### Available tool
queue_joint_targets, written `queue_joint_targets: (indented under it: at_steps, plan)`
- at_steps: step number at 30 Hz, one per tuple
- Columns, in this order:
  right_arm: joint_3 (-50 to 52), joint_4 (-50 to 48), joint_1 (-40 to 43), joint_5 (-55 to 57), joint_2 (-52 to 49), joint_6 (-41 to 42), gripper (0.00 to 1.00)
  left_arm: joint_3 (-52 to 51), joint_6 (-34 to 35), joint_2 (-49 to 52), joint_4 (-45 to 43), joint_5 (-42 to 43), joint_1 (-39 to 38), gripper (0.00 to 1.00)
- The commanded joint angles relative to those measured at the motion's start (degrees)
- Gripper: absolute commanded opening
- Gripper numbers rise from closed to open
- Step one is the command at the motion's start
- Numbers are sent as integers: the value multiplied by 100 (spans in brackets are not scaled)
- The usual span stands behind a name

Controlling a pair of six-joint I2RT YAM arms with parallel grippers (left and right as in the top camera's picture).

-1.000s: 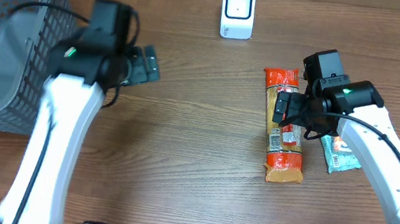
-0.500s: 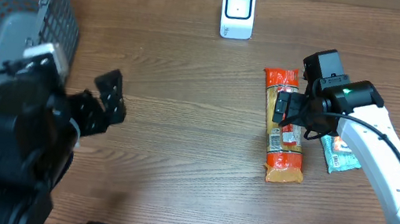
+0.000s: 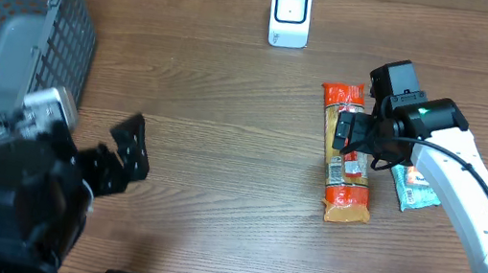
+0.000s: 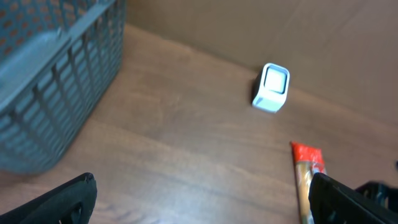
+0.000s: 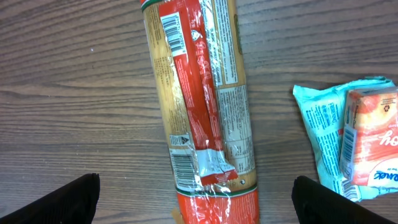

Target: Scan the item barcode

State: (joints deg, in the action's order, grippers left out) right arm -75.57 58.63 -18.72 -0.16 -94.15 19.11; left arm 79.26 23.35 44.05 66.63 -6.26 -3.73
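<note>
A long orange-and-red packet [image 3: 348, 167] lies lengthwise on the wooden table, right of centre. In the right wrist view the packet [image 5: 202, 106] shows a barcode [image 5: 173, 36] near its top left and a second one [image 5: 184, 167] lower down. My right gripper [image 3: 350, 138] hovers open straight over it, a finger [image 5: 74, 200] on each side and clear of the wrapper. The white scanner [image 3: 290, 15] stands at the back centre. My left gripper [image 3: 128, 150] is open and empty at the left, facing the scanner [image 4: 272, 88].
A grey mesh basket [image 3: 7, 33] fills the back left corner, and its wall [image 4: 56, 99] is close on the left in the left wrist view. A teal snack packet [image 3: 413, 188] lies just right of the long packet, beside my right arm.
My left arm has risen beside the basket, its gripper still open. The right arm and the packets have not moved.
</note>
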Motion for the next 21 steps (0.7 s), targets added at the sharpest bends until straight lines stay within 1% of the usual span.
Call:
queue_joint_targets:
  at_steps: [1, 4, 11, 15, 18, 21]
  plan:
    - [-13, -7, 48, 4, 22, 22, 100, -656, -153, -437, 11, -35, 92, 100]
    - [-13, -7, 48, 4, 22, 22, 100, -1355, -153, -953, 20, -31, 227, 100]
    - [-13, -26, 48, 4, 22, 22, 100, -2345, -151, -1982, -315, -33, 442, 100]
    - [-13, -26, 48, 2, 22, 22, 100, -2951, -142, -2549, -868, 9, 455, 100]
    - [-13, -28, 48, 4, 22, 22, 100, -3412, 20, -2955, -1460, 52, 455, 100]
    - [-13, -28, 48, 2, 22, 22, 100, -3908, 151, -3373, -2363, 131, 455, 100]
